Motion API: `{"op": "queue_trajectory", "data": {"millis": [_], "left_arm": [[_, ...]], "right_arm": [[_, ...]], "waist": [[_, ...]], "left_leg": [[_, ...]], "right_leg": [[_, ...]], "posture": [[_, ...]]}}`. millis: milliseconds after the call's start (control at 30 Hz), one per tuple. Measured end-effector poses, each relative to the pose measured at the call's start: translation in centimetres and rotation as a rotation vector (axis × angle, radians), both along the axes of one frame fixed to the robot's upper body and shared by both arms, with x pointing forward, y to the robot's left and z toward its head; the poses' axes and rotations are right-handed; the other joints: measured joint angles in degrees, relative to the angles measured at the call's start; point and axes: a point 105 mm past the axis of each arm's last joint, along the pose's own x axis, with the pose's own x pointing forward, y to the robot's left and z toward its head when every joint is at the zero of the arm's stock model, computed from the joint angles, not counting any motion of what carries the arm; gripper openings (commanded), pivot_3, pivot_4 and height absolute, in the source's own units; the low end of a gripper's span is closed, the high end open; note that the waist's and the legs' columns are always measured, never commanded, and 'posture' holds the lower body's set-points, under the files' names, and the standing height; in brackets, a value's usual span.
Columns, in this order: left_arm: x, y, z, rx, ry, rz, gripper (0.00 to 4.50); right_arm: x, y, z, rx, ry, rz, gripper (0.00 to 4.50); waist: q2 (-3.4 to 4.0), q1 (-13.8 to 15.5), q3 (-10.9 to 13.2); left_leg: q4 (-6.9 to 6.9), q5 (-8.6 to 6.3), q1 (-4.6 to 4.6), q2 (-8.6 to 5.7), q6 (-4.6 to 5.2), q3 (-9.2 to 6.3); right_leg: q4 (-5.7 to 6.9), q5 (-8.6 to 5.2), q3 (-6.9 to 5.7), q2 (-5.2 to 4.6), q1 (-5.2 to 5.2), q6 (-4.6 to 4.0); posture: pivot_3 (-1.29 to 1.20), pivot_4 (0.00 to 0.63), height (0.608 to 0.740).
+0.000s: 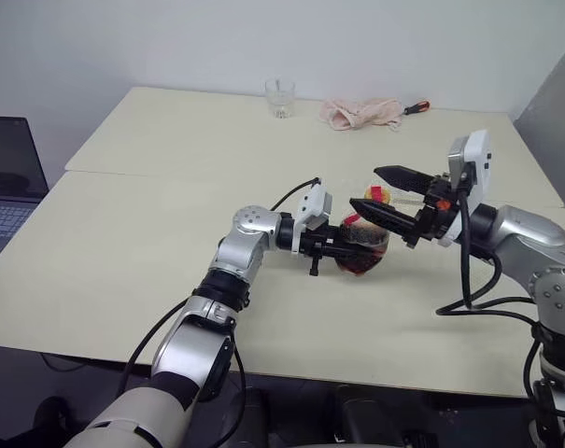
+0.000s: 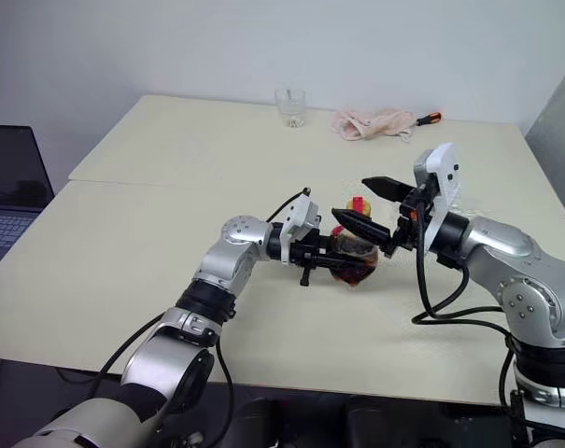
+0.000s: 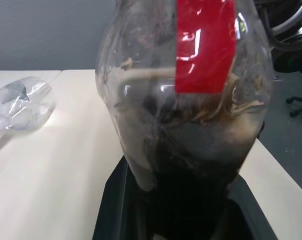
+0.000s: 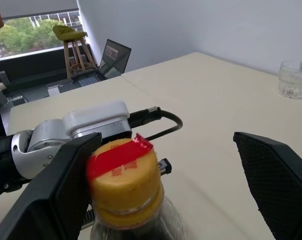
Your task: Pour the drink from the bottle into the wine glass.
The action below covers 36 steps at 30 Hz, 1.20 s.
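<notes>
Nearest the camera, over the near middle of the table [image 1: 123, 280], the left gripper [image 1: 343, 250] is clenched around the bulbous body of the bottle [image 1: 361, 252], holding it upright. Just right of it, the right gripper [image 1: 387, 195] hangs with its jaws spread wide on either side of the cap [image 4: 123, 180], touching nothing that I can make out.

The step in hand looks like uncapping. To do it well, the right fingers should centre on the cap, close squarely, then twist while the left grip keeps the bottle steady and vertical.

Inside the clear, crinkled plastic sits the drink [image 3: 190, 195], dark brown and filling the lower body; a red label [image 3: 204, 45] runs up the neck. The wine glass [image 3: 23, 102] lies beyond the bottle. Farthest off stand a tumbler [image 1: 280, 97], a crumpled cloth [image 1: 361, 113] and a screwdriver [image 1: 416, 108].
</notes>
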Motion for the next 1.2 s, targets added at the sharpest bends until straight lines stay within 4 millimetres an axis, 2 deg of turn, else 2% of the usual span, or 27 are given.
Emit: {"op": "queue_trajectory", "data": {"millis": [500,800,933,1200], "left_arm": [[0.1,0.1,0.0,0.003,-0.001,0.007,0.67],[0.2,0.4,0.0,0.007,-0.014,0.012,0.67],[0.2,0.5,0.0,0.008,-0.014,0.013,0.67],[0.2,0.5,0.0,0.008,-0.014,0.013,0.67]], "right_arm": [[0.6,0.3,-0.1,0.005,0.014,0.026,4.50],[-1.0,-1.2,0.4,0.020,0.009,0.062,4.50],[-1.3,-1.6,0.0,0.011,0.024,0.060,4.50],[-2.0,-1.3,0.0,0.017,0.029,0.097,4.50]], "waist": [[0.00,0.0,0.0],[0.00,0.0,0.0],[0.00,0.0,0.0],[0.00,0.0,0.0]], "left_leg": [[-0.01,0.00,-0.01,0.00,0.00,0.01],[-0.01,0.00,-0.03,0.00,0.00,-0.01],[-0.01,0.00,-0.03,0.00,0.00,-0.01],[-0.01,0.00,-0.03,0.00,0.00,-0.01]], "right_leg": [[-0.01,0.01,-0.01,-0.01,0.00,-0.01],[-0.03,0.00,-0.04,-0.02,0.00,-0.01],[-0.02,0.00,-0.04,-0.02,0.00,0.00],[-0.03,-0.01,-0.03,-0.01,0.00,0.01]], "posture": [[0.00,0.150,0.740],[0.00,0.150,0.740],[0.00,0.150,0.740],[0.00,0.150,0.740]]}}
